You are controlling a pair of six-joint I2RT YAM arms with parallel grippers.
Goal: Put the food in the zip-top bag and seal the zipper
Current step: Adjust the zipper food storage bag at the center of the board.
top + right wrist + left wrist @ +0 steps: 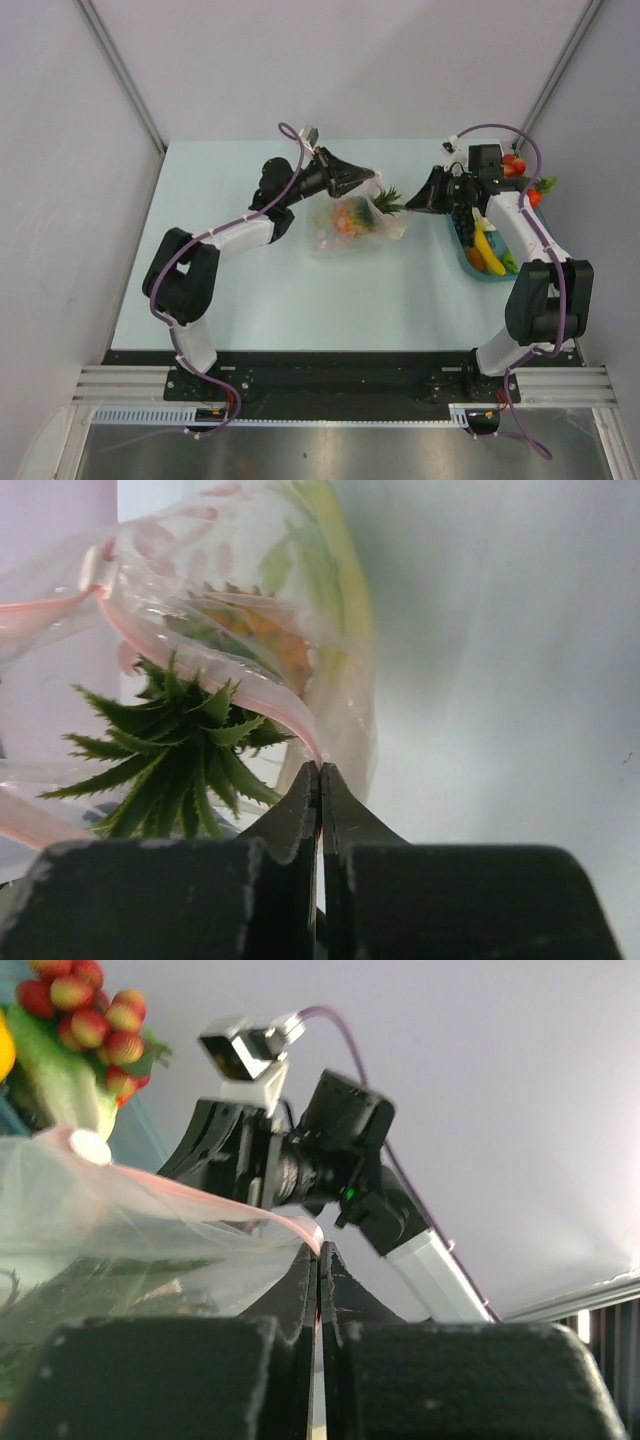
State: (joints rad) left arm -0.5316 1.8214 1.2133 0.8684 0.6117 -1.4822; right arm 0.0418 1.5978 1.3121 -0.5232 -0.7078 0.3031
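The clear zip-top bag [350,222] hangs between both grippers above the table, with orange and green food inside. Green stalks [388,200] poke out of its mouth. My left gripper [372,178] is shut on one end of the pink-red zipper [200,1195], its tips [318,1250] pinching the strip. My right gripper [408,203] is shut on the other end of the zipper [270,705], its tips [320,768] right beside the green stalks [180,750]. The bag [270,600] mouth stands open between the strips.
A teal bowl [487,276] at the right holds a banana [487,248], grapes [462,222] and other food. Strawberries [513,165] and a carrot [540,190] lie behind the right arm. The strawberries [90,1020] also show in the left wrist view.
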